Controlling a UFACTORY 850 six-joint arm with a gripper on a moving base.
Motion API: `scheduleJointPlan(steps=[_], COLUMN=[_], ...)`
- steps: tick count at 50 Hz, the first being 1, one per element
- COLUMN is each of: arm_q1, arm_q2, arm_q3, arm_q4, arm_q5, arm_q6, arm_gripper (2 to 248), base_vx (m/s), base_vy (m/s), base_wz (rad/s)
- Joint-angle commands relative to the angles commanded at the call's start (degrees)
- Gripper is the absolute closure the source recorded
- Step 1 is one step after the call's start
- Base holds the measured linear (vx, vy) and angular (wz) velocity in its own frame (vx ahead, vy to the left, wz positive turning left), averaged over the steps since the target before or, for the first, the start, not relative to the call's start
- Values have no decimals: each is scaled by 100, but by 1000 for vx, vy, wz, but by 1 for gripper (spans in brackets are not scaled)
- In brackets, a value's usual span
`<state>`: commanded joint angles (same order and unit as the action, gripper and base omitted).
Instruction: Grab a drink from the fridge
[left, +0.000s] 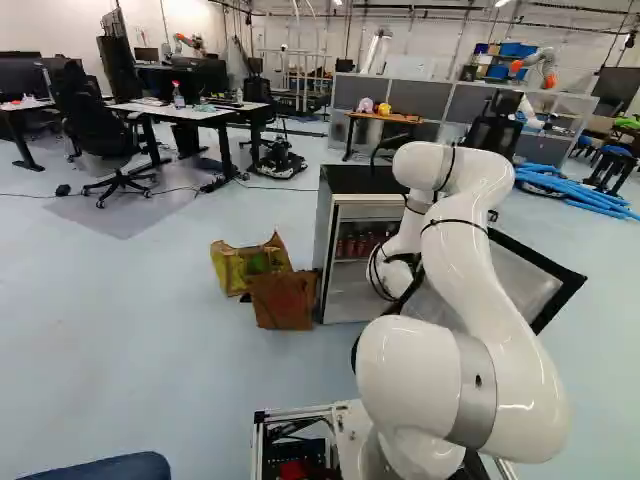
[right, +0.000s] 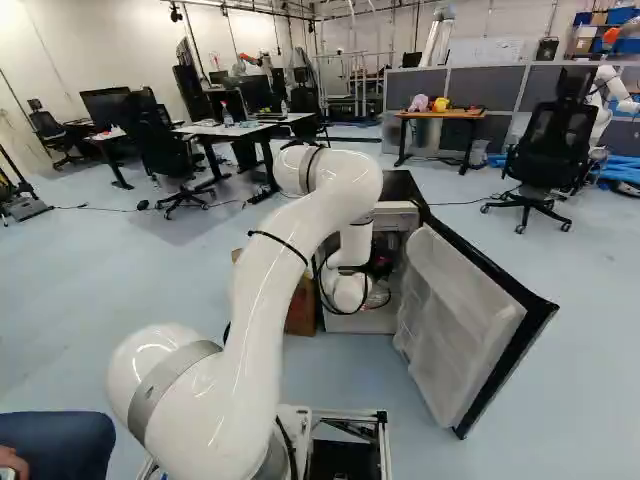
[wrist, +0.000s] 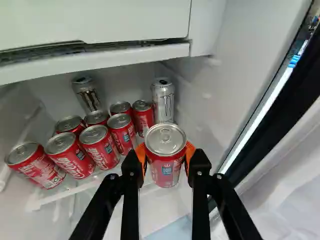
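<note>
"What have you got hold of?"

"A red can (wrist: 166, 167), upright. My gripper (wrist: 164, 154) has closed on it from both sides, its orange pads (wrist: 192, 151) against the can's walls, parted only by the can's width."

"And where is that?"

"I can't make out the can itself in the base views; my arm (left: 485, 270) hides it. It reaches to the fridge (left: 324, 235), which stands right of the middle in the left base view and near the middle of the right one."

"How's the door?"

"Wide open. The door (right: 455, 330) fills the right of the middle in the right base view, its pale inner side showing."

"Any other drinks?"

"Plenty. Beyond and beside my grip, more red cans (wrist: 102, 148) stand bunched on the shelf (wrist: 72, 191). Behind them is a silver can (wrist: 86, 94), and a second silver can (wrist: 164, 106) is just beyond the one I hold. Whether that one touches mine, I can't tell."

"Anything by the fridge?"

"A yellow-green bag (left: 232, 270) and a brown bag (left: 284, 302), on the floor near the middle of the left base view."
</note>
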<state>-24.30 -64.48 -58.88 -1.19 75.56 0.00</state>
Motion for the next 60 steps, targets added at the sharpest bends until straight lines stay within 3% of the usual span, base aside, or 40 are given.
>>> scheduleJointPlan(steps=[29,60], arm_q1=[62,82], arm_q2=[1016,1643], arm_q3=[1239,1653], arm_q4=[0,0], arm_q5=[-20,-293], arm_q6=[0,0], arm_gripper=[153,153], base_vx=[0,0], base_vy=[0,0], base_wz=[0,0])
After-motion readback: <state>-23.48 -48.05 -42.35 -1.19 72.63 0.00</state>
